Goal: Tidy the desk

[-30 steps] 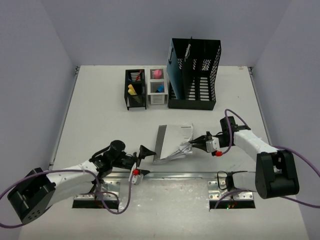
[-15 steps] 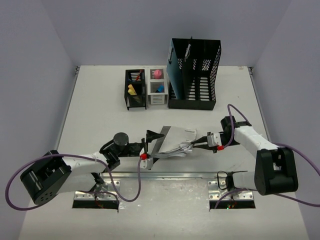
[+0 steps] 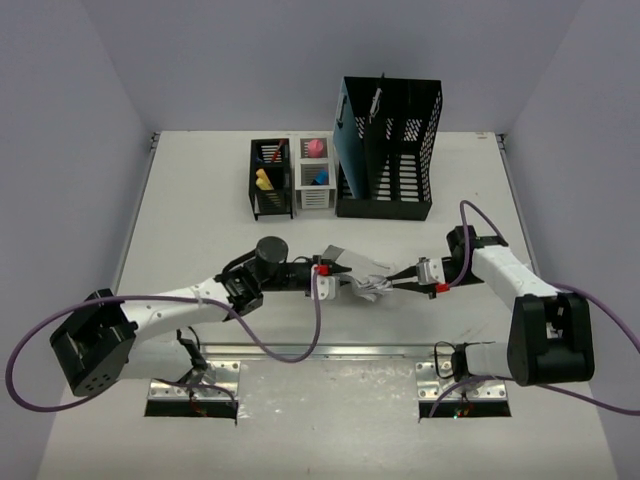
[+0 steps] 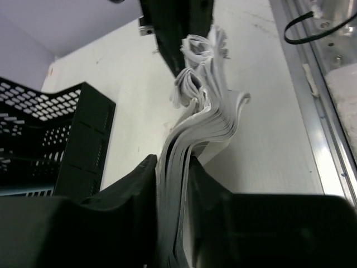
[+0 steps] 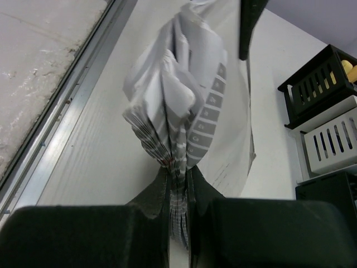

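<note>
- My left tool [image 3: 333,270] and right tool [image 3: 402,283] each clamp one end of the paper booklet [image 3: 368,287], mid-desk [image 3: 190,230].
- I judge I'm filing it. Next I'd carry it upright to the black file holder [image 3: 390,150].
- There is bare desk between; the metal rail [image 3: 330,352] is at the near edge.

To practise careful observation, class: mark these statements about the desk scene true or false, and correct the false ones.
1. The left gripper and right gripper both clamp the paper stack. True.
2. The paper stack lies flat on the desk. False: it is held on edge, crumpled between the grippers.
3. The black file holder stands at the desk's far side. True.
4. The white bin is empty. False: it holds a pink item and a blue item.
</note>
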`<control>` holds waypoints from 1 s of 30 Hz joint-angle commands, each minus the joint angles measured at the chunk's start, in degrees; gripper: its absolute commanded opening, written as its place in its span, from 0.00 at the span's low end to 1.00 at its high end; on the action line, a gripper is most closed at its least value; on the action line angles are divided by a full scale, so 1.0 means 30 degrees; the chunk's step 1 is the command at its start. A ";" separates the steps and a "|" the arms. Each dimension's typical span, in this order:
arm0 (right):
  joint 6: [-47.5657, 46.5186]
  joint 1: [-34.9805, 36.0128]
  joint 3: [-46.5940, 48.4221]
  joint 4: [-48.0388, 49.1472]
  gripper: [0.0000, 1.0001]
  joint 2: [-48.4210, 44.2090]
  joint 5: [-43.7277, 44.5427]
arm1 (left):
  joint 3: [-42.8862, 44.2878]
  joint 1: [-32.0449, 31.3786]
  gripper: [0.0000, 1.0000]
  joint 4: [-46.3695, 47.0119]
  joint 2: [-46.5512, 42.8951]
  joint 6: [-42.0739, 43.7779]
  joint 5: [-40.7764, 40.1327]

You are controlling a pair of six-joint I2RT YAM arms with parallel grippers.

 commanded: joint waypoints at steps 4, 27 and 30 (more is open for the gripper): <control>-1.1590 0.0595 0.1269 -0.0743 0.01 -0.0060 -0.3093 | 0.5042 -0.0843 0.00 -0.4247 0.1459 -0.3006 -0.2775; 2.3029 -0.0636 -0.0079 2.0765 0.81 -0.5889 0.6977 | 0.8677 -0.0933 0.00 -0.7888 -0.2172 -1.5920 -1.1651; 2.7944 -0.0665 0.0623 1.9655 0.75 -0.6503 1.1042 | 0.9116 -0.0933 0.00 -0.7859 -0.2494 -1.7356 -1.4544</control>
